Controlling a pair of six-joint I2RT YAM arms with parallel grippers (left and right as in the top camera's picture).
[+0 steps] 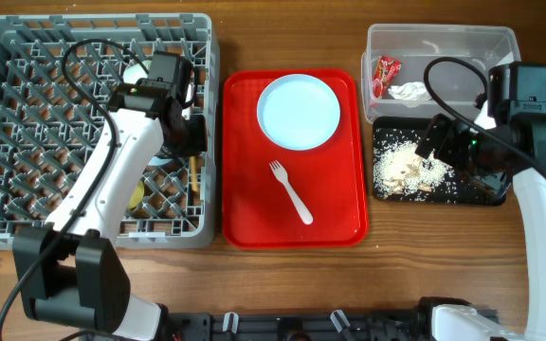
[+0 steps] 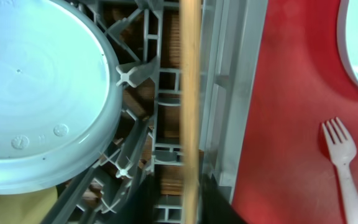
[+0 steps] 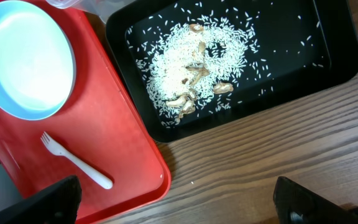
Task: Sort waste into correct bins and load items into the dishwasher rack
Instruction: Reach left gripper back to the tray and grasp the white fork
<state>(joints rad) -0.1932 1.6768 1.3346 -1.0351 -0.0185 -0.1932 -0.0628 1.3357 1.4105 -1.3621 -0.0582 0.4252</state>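
The grey dishwasher rack [image 1: 27,57] holds an upturned pale blue-green bowl [image 2: 36,93] and the yellow cup [image 1: 137,196]. My left gripper [image 1: 193,142] is over the rack's right side. It is opening around a wooden stick [image 2: 190,93] that runs along the inside of the rack wall. The pale-blue plate [image 1: 299,111] lies on the red serving tray [image 1: 254,208]. The clear tub [image 1: 444,43] holds the red wrapper [image 1: 387,68] and the white tissue [image 1: 408,91]. The black tray [image 1: 482,194] holds the rice crumbs [image 3: 188,68]. My right gripper [image 3: 176,205] is open and empty above it.
A white plastic fork [image 1: 292,194] lies on the red serving tray below the plate. The tray sits between the rack and the two bins. Bare wooden table runs along the front edge. Both arms' cables hang over the rack and the tub.
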